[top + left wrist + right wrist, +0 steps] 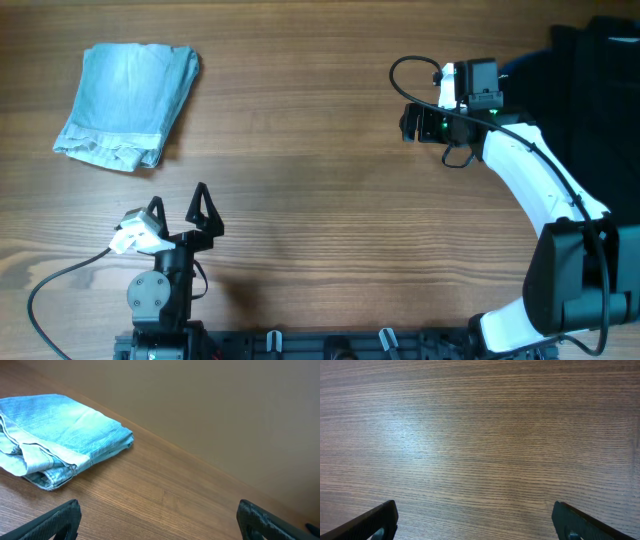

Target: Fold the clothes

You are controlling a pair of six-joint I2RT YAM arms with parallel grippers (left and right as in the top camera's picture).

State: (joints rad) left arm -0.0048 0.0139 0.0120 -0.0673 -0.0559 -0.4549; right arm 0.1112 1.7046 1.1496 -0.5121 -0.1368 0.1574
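Note:
The light blue denim shorts (pixel 128 103) lie folded into a compact bundle at the table's far left. They also show in the left wrist view (pixel 55 435), at upper left, hems toward the camera. My left gripper (pixel 180 205) is open and empty near the front edge, well apart from the shorts; its fingertips (pixel 159 517) frame bare wood. My right gripper (pixel 408 122) is open and empty over bare wood at the right of the table, and its fingertips (pixel 475 520) show only wood between them.
A pile of dark garments (pixel 592 90) lies at the table's far right edge, behind my right arm. The wooden table (pixel 300 200) spreads between the two arms. A black cable loops by the left arm's base (pixel 45 290).

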